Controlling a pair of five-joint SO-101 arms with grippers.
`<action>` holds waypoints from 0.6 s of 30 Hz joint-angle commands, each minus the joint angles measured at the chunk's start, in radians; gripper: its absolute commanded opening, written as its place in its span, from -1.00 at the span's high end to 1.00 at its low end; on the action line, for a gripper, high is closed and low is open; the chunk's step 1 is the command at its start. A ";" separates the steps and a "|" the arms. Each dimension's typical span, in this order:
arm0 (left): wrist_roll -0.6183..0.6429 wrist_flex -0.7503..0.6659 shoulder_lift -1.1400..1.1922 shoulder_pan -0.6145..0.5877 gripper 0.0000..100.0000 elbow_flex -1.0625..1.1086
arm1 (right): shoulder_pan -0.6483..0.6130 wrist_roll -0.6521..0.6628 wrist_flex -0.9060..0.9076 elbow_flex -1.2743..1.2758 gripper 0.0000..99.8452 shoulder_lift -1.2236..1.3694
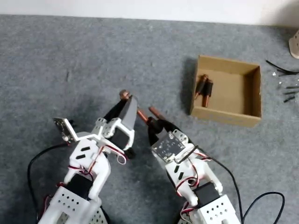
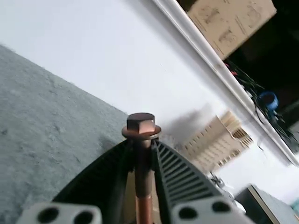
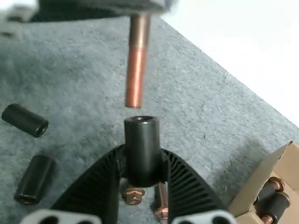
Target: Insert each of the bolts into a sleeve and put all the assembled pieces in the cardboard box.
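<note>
Left end effector [image 2: 142, 150] clamped on bolt [image 2: 141, 129]; right end effector [image 3: 141, 161] clamped on sleeve [image 3: 141, 142]. Your bolt tip sits just above sleeve mouth, apart.

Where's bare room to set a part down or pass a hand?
Free: the carpet left of the cardboard box, up to the far wall; also the box floor beside the two assembled pieces. Crowded: between the left claw, shut on a bolt, and the right claw, shut on a sleeve, with loose sleeves and loose bolts on the carpet nearby.
</note>
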 commanded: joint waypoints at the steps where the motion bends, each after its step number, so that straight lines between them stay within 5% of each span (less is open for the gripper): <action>1: 0.005 -0.032 -0.008 -0.008 0.99 0.002 | -0.012 -0.048 -0.035 0.134 0.99 -0.015; 18: 0.000 -0.109 0.168 0.071 0.99 -0.004 | -0.015 -0.051 -0.082 0.140 0.99 -0.015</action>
